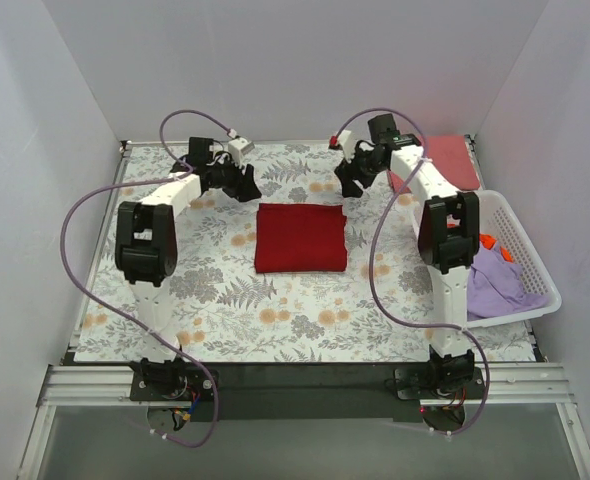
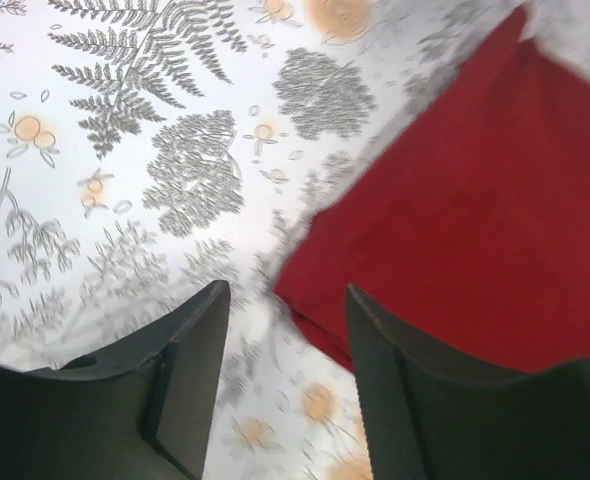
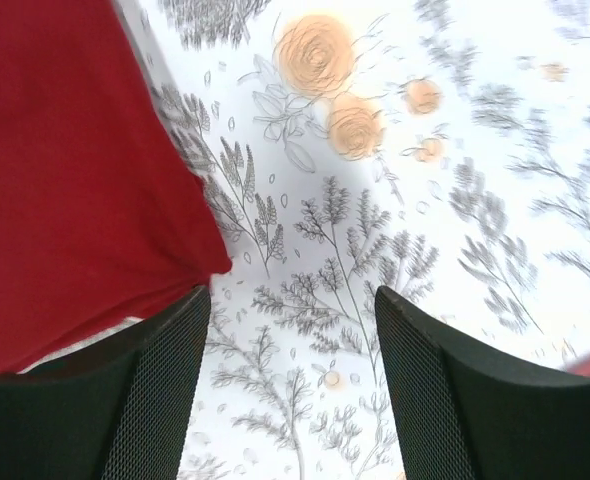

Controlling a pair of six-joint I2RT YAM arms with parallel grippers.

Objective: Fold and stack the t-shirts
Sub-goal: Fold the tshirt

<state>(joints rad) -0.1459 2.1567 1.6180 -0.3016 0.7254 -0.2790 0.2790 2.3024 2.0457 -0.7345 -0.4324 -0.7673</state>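
A deep crimson t-shirt (image 1: 300,237) lies folded into a neat rectangle in the middle of the floral cloth. My left gripper (image 1: 243,185) hovers just off its far left corner. In the left wrist view that gripper (image 2: 287,295) is open with only cloth between the fingers, and the shirt's corner (image 2: 475,220) is beside the right finger. My right gripper (image 1: 347,183) hovers off the far right corner. It (image 3: 293,300) is open and empty, with the shirt's edge (image 3: 65,180) by its left finger. A pinkish-red t-shirt (image 1: 450,160) lies folded at the back right.
A white lattice basket (image 1: 525,255) stands at the right edge, holding a lavender t-shirt (image 1: 500,282) and a bit of orange fabric (image 1: 489,243). The grey-and-orange floral cloth (image 1: 225,290) covers the table. White walls close in the back and sides.
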